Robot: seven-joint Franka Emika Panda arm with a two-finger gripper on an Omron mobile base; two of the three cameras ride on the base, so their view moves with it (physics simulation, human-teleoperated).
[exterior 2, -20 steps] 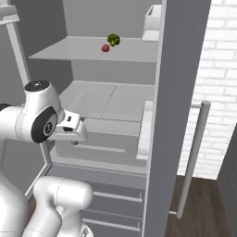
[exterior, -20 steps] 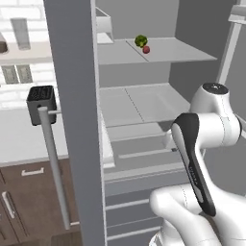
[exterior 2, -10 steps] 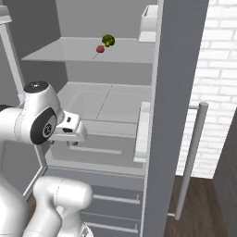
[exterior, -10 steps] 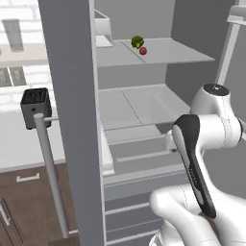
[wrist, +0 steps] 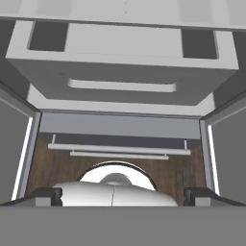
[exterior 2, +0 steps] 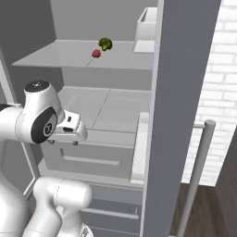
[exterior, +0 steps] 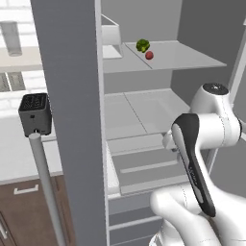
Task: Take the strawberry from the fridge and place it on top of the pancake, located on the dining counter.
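The fridge (exterior: 72, 96) stands open in front of me. On its upper shelf (exterior: 192, 57) lies the tiny red strawberry (exterior: 149, 55) (exterior 2: 96, 53), touching or nearly touching a lumpy green vegetable (exterior: 142, 45) (exterior 2: 105, 44). My gripper (wrist: 123, 194) hangs well below that shelf, at the height of the lower shelf's front edge, pointing down. Its fingertips (wrist: 48, 194) stand far apart and open, with nothing between them. My hand (exterior 2: 69, 129) shows as a white block beside the arm's elbow. The pancake and the dining counter are out of view.
The open fridge doors flank me, each with a long silver handle (exterior: 45, 192) (exterior 2: 196, 176). Below the gripper are the fridge drawers (wrist: 120, 62) and a wooden floor (wrist: 57, 166). A black appliance (exterior: 34, 114) sits on the side counter at left. A white brick wall (exterior 2: 222, 92) is at right.
The whole picture has shifted: the base has moved nearer the fridge, so the shelves sit lower and larger in both base views. The arm's pose and the open gripper look unchanged.
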